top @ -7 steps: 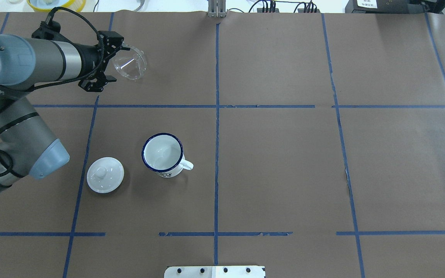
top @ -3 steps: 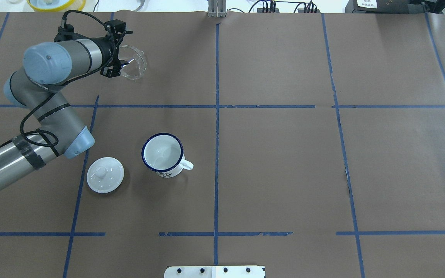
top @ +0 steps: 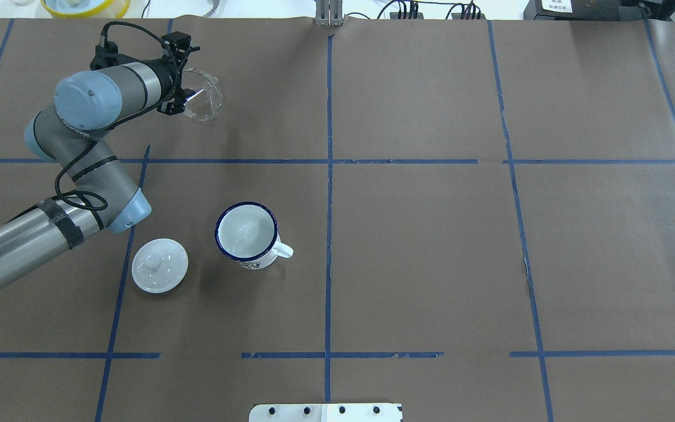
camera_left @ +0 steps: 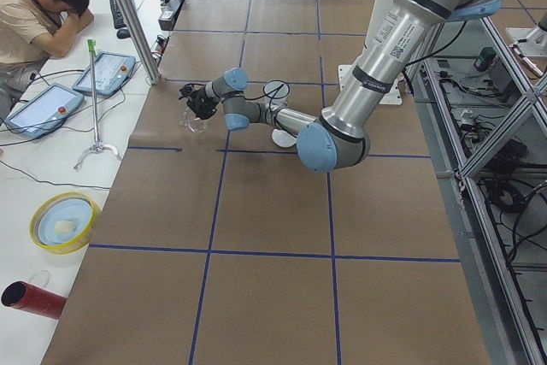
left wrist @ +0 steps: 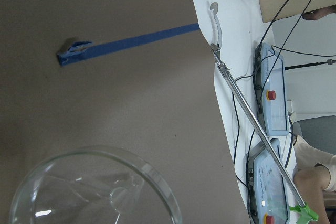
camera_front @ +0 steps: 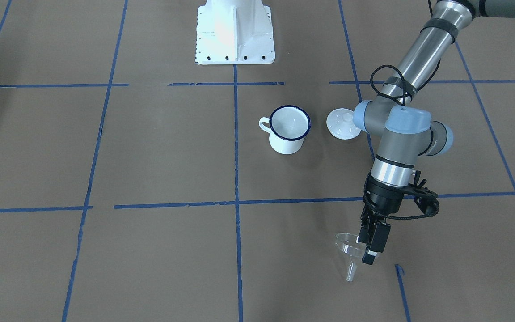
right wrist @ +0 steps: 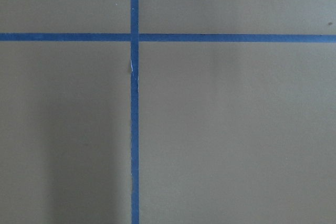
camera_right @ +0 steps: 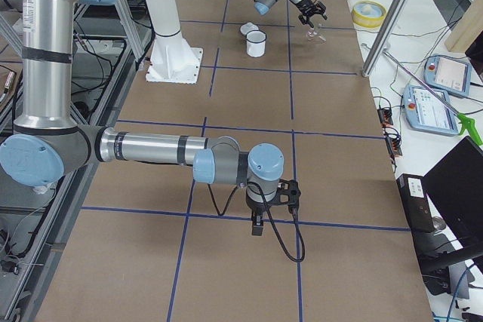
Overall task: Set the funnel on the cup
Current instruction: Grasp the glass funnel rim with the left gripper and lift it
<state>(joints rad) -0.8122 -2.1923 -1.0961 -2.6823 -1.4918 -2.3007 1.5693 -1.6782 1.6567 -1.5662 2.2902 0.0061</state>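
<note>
Brown paper (camera_front: 150,147) shows through clear, wide-rimmed, short-spouted funnel (camera_front: 346,251)

Clear, glossy funnel (top: 206,103), smooth plastic or glass; glossy white enamel cup (camera_front: 288,142), dark blue rim; shiny white lid (top: 160,265); matt brown paper (top: 431,246), blue tape (top: 328,205); brushed-metal left arm (top: 9,249), matt grey-blue caps

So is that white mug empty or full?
Empty: looking down into the mug, only its bare white inside shows.
</note>
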